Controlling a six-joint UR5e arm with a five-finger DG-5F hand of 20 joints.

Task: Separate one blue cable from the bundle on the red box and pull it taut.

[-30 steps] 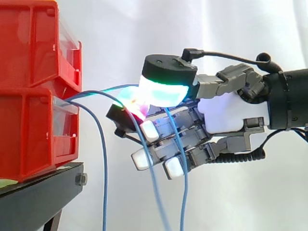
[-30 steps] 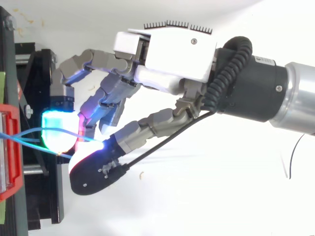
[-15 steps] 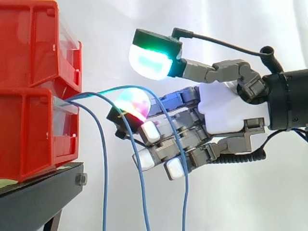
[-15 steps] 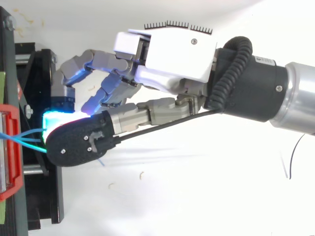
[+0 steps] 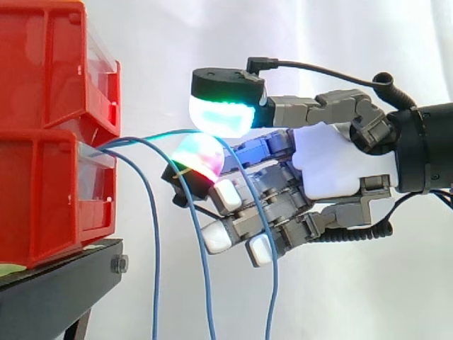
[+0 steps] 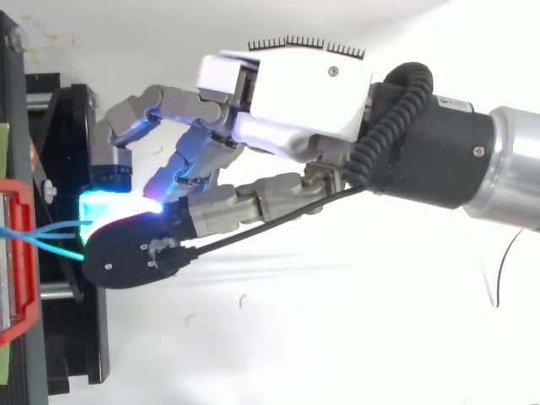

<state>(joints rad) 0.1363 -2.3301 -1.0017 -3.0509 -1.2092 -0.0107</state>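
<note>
Blue cable (image 5: 272, 290) left red box (image 5: 49, 191) front, arched across my hand (image 5: 333, 166), then hung slack; not taut yet. Other bundle strands (image 5: 155, 269) hung nearer box. Hand sat close in, prob. to isolate one strand. Grip unconfirmed: couldn't tell.

Black stand (image 5: 64, 280) with a bolt (image 5: 119, 264) on its front, white curtain (image 5: 340, 35) behind, pale scraps (image 6: 243, 299) on white surface
</note>
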